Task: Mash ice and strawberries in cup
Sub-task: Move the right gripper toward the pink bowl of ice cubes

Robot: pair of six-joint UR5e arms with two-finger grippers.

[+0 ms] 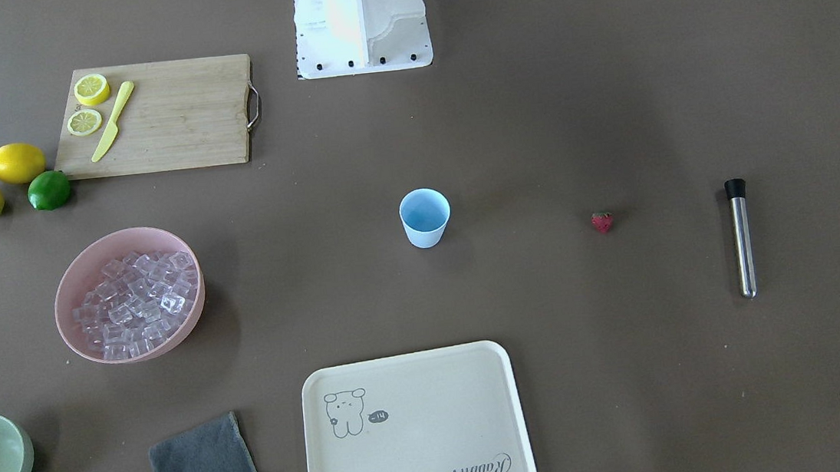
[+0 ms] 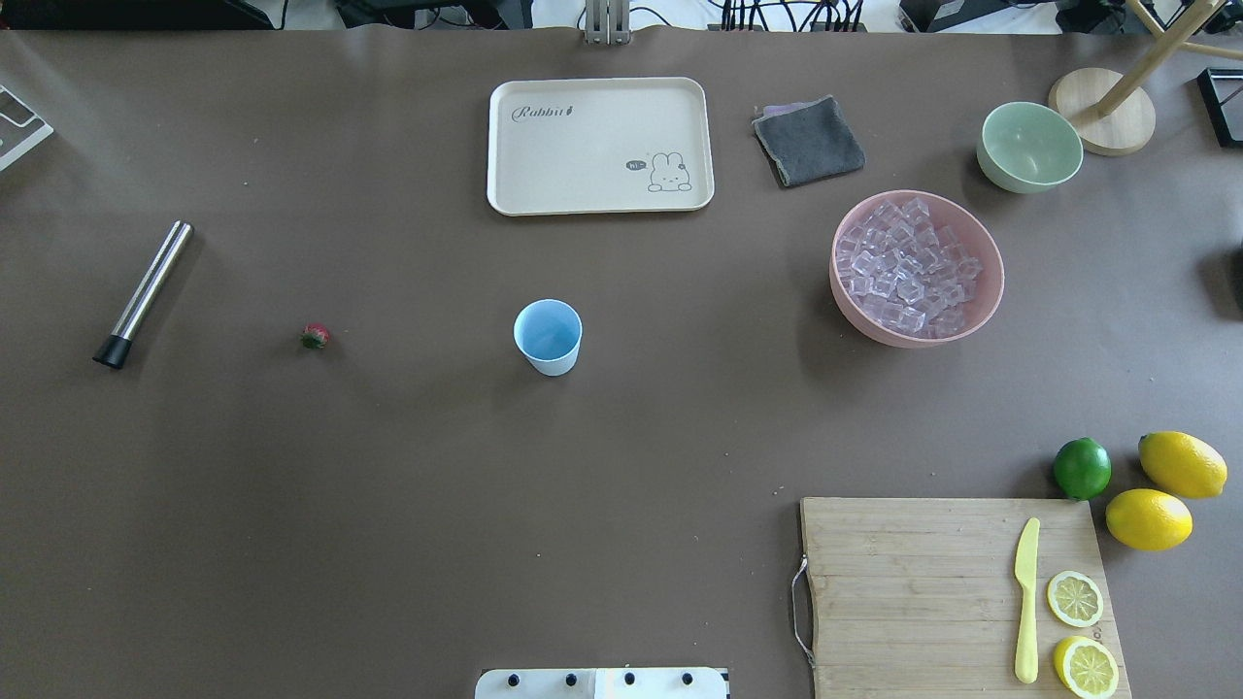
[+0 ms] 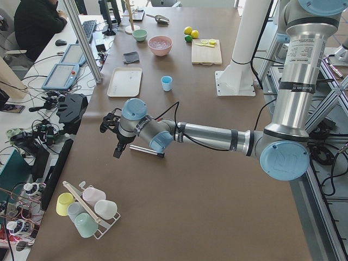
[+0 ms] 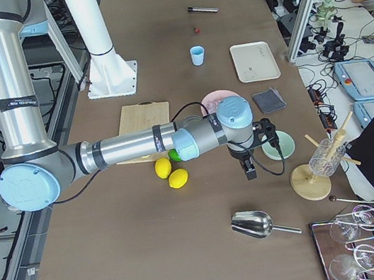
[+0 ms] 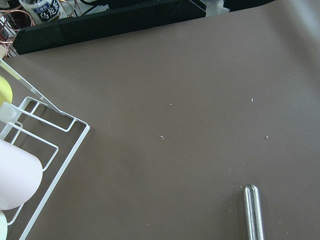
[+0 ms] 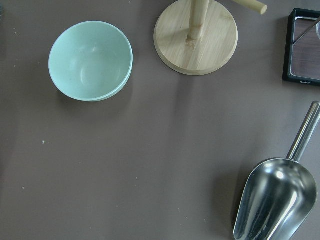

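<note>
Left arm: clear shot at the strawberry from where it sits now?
Probably yes. The strawberry lies alone on bare table on that arm's side, between the metal muddler and the cup, touching neither. The left gripper hovers by the muddler, with nothing standing between it and the berry.

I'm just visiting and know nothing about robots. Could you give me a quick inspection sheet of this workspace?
Surface: brown table, no spills seen.
Job's things: blue cup upright and empty; strawberry lying apart from it; ice heaped in pink bowl; metal masher lying flat.
Clutter: tray, cloth, green bowl, cutting board with knife and lemon slices, lemons, lime, scoop.
Hands: left hand near the masher, right hand near the green bowl; open or shut, cannot tell.
Cables: black cable looped at each wrist.
Surroundings: seated person, cup rack.
</note>
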